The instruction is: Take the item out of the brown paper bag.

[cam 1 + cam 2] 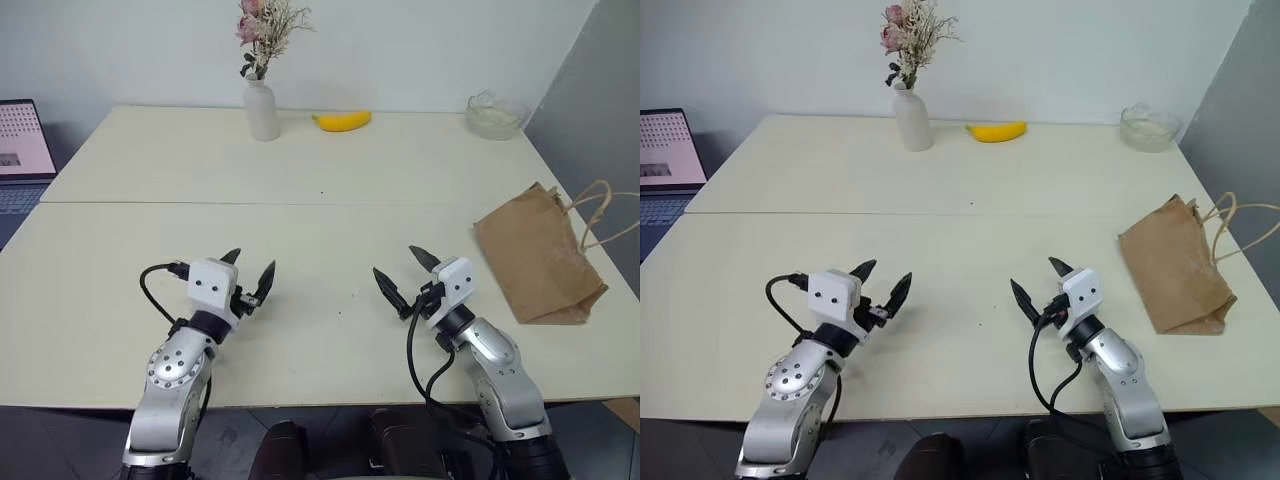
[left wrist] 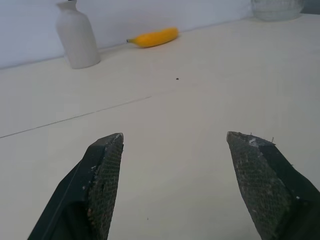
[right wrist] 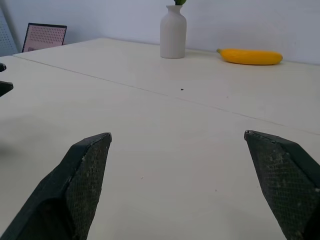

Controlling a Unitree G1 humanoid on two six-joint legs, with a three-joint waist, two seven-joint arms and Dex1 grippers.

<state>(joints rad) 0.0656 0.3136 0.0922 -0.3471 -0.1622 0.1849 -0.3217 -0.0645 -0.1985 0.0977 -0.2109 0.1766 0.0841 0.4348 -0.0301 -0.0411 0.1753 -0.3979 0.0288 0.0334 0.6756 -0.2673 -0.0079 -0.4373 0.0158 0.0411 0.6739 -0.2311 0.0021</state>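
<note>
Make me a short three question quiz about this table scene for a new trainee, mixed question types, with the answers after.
1. True or false: the brown kraft paper bag with cord handles stands upright.
2. Which gripper is nearer the bag? A) left gripper B) right gripper
3. Fill in: the curved yellow banana lies between the white ceramic vase of dried flowers and the clear glass ____.

Key: 1 false, it lies flat on the cream table. 2 B. 3 bowl.
</note>
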